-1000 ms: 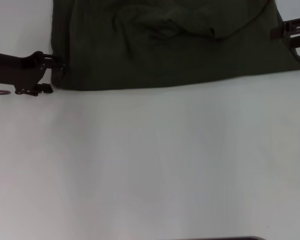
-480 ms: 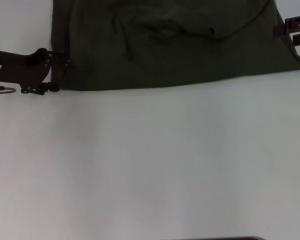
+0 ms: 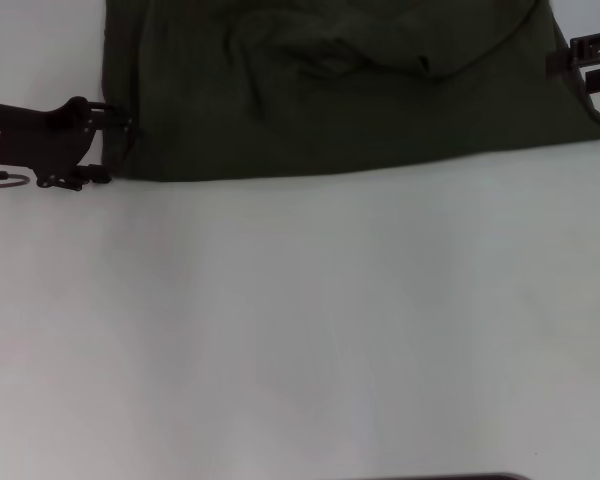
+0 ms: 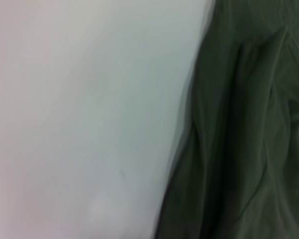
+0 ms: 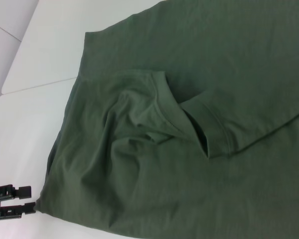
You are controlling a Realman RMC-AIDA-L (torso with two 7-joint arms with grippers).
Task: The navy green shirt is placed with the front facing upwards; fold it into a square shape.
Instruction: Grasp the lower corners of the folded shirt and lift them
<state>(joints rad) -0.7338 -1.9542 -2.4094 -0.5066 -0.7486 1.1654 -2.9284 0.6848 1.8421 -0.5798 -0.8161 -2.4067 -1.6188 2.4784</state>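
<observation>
The navy green shirt (image 3: 340,100) lies at the far edge of the white table (image 3: 300,330), its sleeves already turned inward over the body, so it forms a rough rectangle with a straight near hem. The left gripper (image 3: 115,145) sits at the shirt's near-left corner and the right gripper (image 3: 590,62) at its right edge, likely placed to take both sides for one more fold. Whether either gripper's fingers pinch cloth or are released, I cannot tell.
</observation>
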